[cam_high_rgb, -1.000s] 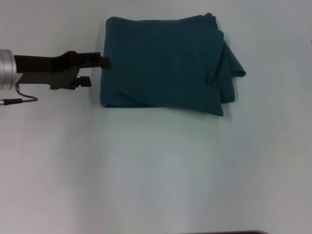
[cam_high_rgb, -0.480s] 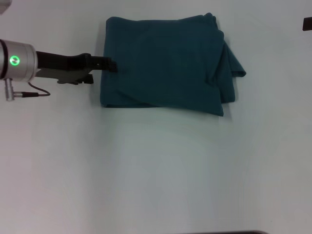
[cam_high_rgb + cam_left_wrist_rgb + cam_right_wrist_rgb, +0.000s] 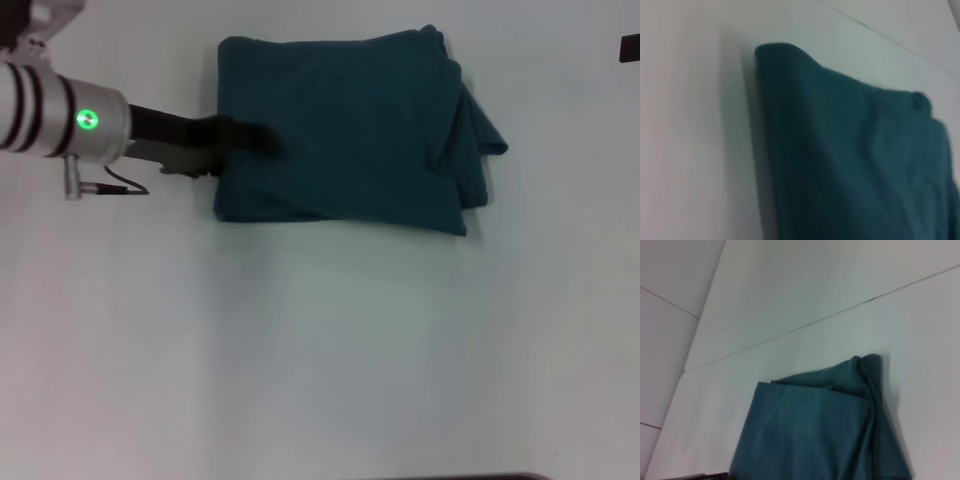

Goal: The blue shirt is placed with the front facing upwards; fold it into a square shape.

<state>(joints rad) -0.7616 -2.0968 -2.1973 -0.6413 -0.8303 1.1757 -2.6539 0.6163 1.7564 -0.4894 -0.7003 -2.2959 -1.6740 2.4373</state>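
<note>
Reaching in from the left, the one visible left tool (image 3: 258, 138) lay over the left edge of the single folded blue shirt (image 3: 350, 135); it was spread, not pinching. The shirt rested far on a plain white desk (image 3: 320, 350).

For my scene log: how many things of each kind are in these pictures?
Blue shirt, folded on the white table: 1
Grippers: 2, the left gripper over the shirt's left edge, the right gripper at the picture's edge
Total: 3
</note>
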